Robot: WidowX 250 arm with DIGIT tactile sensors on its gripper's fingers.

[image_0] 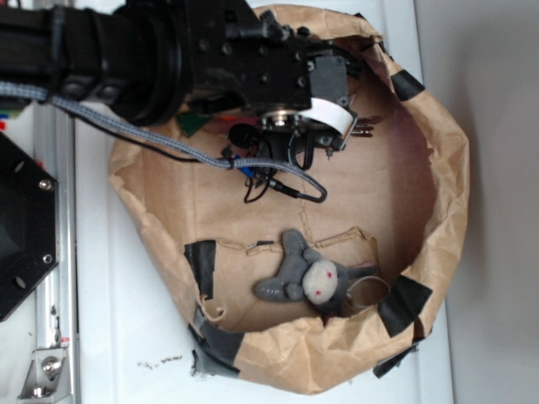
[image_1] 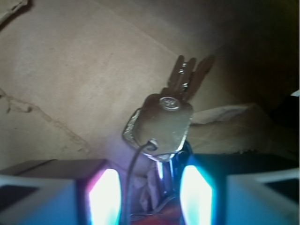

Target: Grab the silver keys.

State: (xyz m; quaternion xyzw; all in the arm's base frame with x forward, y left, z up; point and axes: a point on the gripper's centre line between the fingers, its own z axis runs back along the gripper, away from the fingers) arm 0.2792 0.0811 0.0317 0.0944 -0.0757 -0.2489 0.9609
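White counter [image_0: 109, 337] all around, and sitting on it is one big crumpled brown paper bag [image_0: 438, 168], rolled down into a shallow bowl shape and patched with several strips of black tape. The black robot arm [image_0: 152, 50] reaches in over the bag's far rim, with a braided grey cable hanging off it.

The end effector [image_1: 150, 197] is pointed down into the bag. In the wrist view its two pale fingers [image_1: 104, 197] stand a bit apart, and the silver keys [image_1: 161, 124] sit right at the gap, ring end tucked between the fingers, but I honestly can't tell if it's pinching them. The bunch is several flat metal keys, shiny and worn, with the biggest rounded head on top and darker blades fanned out behind. It lies on the bag's floor near the far rim, just beside the arm.

One grey plush rabbit [image_0: 307, 282], soft with a whitish face, lies near the bag's near rim, well apart from the keys.
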